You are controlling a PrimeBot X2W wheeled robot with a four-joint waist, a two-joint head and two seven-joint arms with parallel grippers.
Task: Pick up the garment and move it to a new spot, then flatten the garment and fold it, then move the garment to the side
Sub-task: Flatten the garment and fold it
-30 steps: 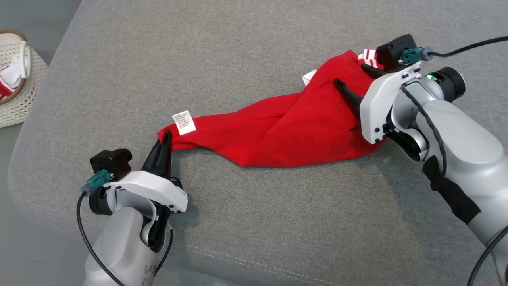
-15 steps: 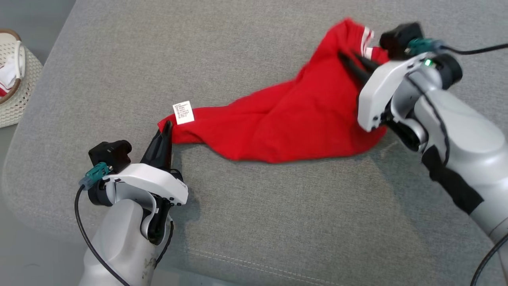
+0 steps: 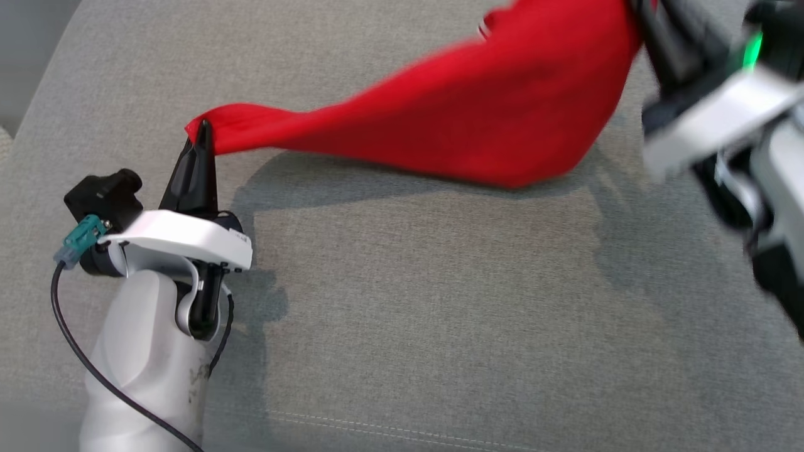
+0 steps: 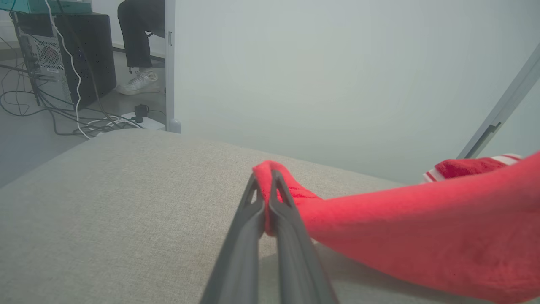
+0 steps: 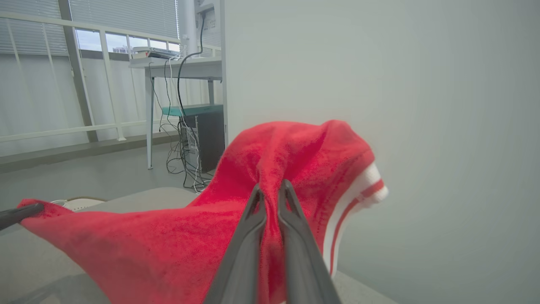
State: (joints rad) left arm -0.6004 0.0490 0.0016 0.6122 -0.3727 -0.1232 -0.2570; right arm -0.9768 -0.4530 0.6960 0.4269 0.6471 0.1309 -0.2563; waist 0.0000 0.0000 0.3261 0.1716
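- Past the cushion's (image 3: 402,314) left edge, on the floor, the left wrist view shows a computer tower (image 4: 71,50), loose cables (image 4: 63,122) and a person's shoe (image 4: 139,83), all well apart from the arms.
- The left gripper (image 3: 202,132) stands near the cushion's left edge, its fingers clamped on the garment's left tip.
- The red garment (image 3: 490,113) is stretched between both grippers above the cushion's far half. Whether its sagging middle touches the fabric below is hard to tell.
- The right gripper (image 5: 270,188), toward the far right corner, is pinched tight on the garment's bunched end beside the white striped trim (image 5: 354,198). In the head view it is badly blurred and partly cut off.
- The near half of the cushion, down to the stitched seam (image 3: 377,427), lies bare.
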